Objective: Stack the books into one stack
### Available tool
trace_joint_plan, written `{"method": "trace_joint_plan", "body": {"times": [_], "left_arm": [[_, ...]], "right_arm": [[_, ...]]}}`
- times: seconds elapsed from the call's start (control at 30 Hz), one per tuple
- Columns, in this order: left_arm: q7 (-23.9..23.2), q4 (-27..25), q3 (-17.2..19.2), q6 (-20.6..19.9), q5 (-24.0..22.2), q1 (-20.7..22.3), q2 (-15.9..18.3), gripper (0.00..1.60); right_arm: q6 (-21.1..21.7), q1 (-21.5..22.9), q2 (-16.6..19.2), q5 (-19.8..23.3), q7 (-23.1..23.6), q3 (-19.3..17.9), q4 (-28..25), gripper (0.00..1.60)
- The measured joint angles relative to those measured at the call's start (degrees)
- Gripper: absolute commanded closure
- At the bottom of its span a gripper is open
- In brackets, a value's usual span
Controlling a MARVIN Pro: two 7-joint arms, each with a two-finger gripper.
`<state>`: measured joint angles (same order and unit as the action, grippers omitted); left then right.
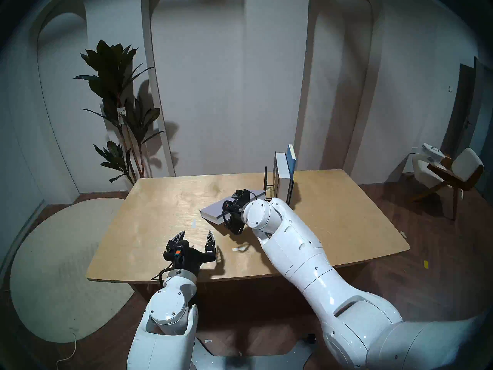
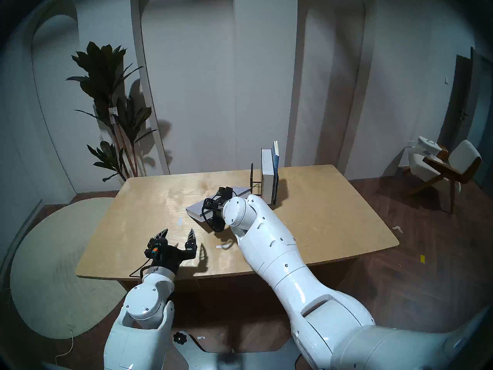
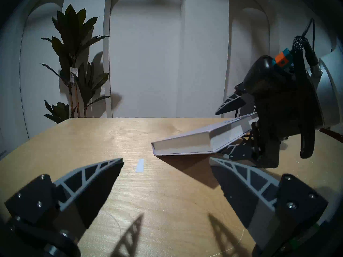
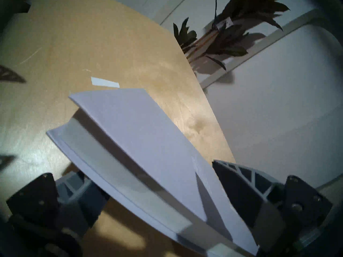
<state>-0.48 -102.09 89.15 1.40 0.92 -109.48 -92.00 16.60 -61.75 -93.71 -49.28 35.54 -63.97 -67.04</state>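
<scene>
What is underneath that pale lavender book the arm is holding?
Under the lavender book is bare table and shadow; its far corner looks down, the rest tilted up. One finger of the right gripper sits beneath. Further back is hidden.

Wooden table (image 1: pixel 165 201) under me, pale grain, rounded corners. Short white tape strip (image 1: pixel 194 223) stuck flat mid-table; second strip (image 1: pixel 238 249) nearer my side. Black wire rack (image 1: pixel 266 185) upright toward far right of tabletop. Tall dark-leaved plant (image 1: pixel 117 102) behind table's far left corner, small tag on stem. White wall with arched panels (image 1: pixel 226 67) behind. Round pale rug (image 1: pixel 61 268) on wood floor to my left. Chair (image 1: pixel 450 174), white cushions on wood frame, far right. Small yellow scrap (image 1: pixel 426 264) on floor to my right.
</scene>
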Motion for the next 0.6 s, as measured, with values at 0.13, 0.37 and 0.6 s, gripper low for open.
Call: {"method": "trace_joint_plan", "body": {"times": [0.13,0.37,0.6], "left_arm": [[0.00,0.00,0.00,0.00,0.00,0.00,0.00,0.00],[0.00,0.01,0.00,0.00,0.00,0.00,0.00,0.00],[0.00,0.02,0.00,0.00,0.00,0.00,0.00,0.00]], "right_arm": [[2.28,-1.49,0.00,-0.89,3.94,2.29,-2.91,0.00],[6.67,-3.69,-1.69,0.55,7.25,1.78,-7.46,0.00],[13.20,-3.83,-2.85,1.44,5.90,-2.75,-10.40,0.00]]}}
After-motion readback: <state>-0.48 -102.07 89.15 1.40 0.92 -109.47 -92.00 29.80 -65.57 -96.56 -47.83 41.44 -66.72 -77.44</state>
